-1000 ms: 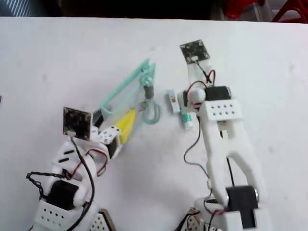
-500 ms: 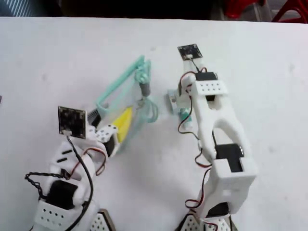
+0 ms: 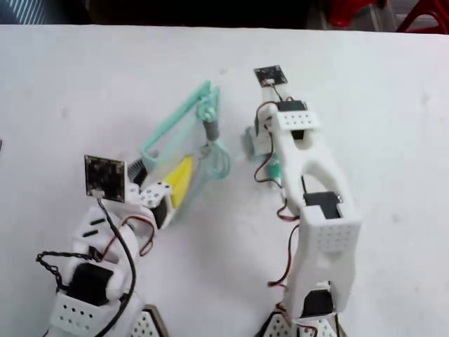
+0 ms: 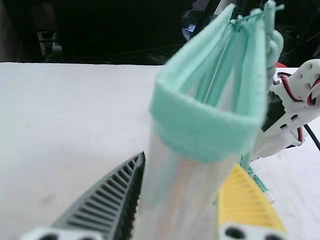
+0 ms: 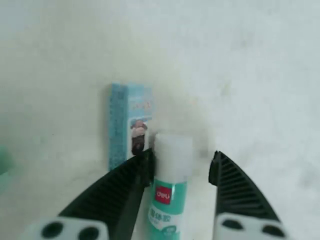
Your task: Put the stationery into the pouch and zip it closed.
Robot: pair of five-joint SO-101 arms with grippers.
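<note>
You're in what looks like a robotics lab or workshop: a white table [image 3: 393, 84] carries arms [image 3: 319, 232] with bare wires [image 3: 283, 209] and open circuit boards [image 3: 105, 175]. Beyond its far edge the room is dark, with red chair legs [image 3: 421, 14] at the far right.

Counted — one pouch [image 4: 200, 125]; one glue stick [image 5: 170, 172]; one eraser [image 5: 125, 120].

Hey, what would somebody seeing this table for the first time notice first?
The eye goes first to the mint-green pouch, clamped in the left gripper near the middle of the white table. Just beside it, the right gripper stands open around a glue stick that lies next to a small blue box.
</note>
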